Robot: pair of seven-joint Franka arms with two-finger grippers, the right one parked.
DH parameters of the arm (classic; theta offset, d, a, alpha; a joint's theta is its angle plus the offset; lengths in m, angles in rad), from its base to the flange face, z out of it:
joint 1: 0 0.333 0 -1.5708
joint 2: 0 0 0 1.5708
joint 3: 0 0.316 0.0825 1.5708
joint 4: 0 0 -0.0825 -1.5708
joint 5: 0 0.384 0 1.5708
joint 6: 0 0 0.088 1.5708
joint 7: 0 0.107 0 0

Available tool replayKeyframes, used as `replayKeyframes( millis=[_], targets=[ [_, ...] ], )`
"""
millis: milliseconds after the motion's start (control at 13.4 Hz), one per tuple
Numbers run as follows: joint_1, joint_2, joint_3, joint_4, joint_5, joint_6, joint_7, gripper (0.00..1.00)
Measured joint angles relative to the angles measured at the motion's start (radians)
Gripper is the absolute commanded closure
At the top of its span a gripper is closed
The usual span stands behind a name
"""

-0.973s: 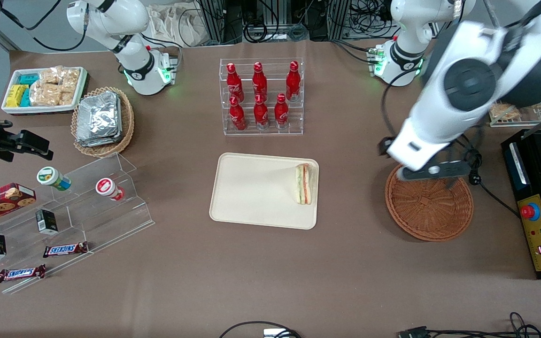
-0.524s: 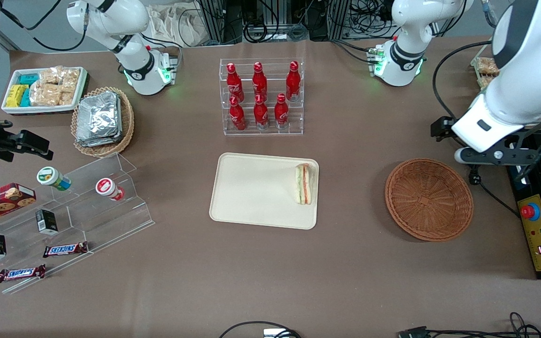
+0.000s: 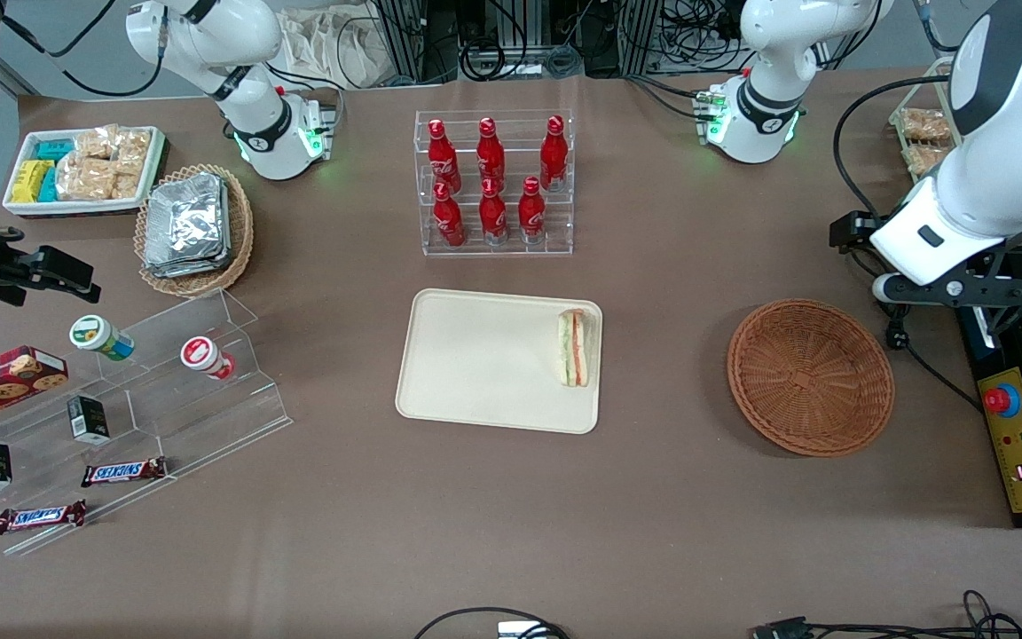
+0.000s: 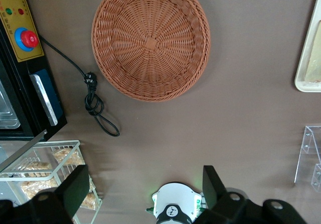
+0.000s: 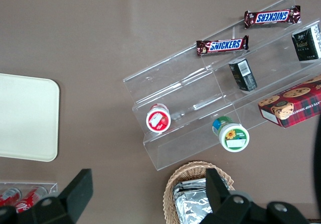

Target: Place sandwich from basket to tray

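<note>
Hand shifted past basket, sandwich lengthwise toward camera

Table: brown top. Landmark = tray, cream, rect., lying flat approx. mid-table.

- Bottle rack, clear acrylic w/ red bottles: farther from front cam than tray.
- Basket, orange-brown wicker: beside tray, toward working arm's end.
- Black control box, red button: same end, past basket.
- Black cable + plug: on table near basket.
- Stepped acrylic stand: beside tray, toward parked arm's end.
- Tan basket w/ foil packets, white snack tray: same end, farther from front cam than tray.
- Arm bases x2.
- Gripper: raised above table near control box, well apart from tray; fingers spread, nothing held.
</note>
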State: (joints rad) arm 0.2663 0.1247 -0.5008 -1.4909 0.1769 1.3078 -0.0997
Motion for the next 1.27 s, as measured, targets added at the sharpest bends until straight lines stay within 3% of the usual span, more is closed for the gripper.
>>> replayKeyframes(
  millis=[374,673,823,1272],
  targets=[
    [-0.018,-0.015,0.026,-0.012,-0.002,0.000,0.005,0.00],
    [-0.245,-0.035,0.314,-0.014,-0.051,0.010,0.063,0.00],
    [-0.303,-0.054,0.418,-0.036,-0.079,0.053,0.132,0.00],
    [-0.308,-0.189,0.441,-0.245,-0.092,0.202,0.171,0.00]
  ],
)
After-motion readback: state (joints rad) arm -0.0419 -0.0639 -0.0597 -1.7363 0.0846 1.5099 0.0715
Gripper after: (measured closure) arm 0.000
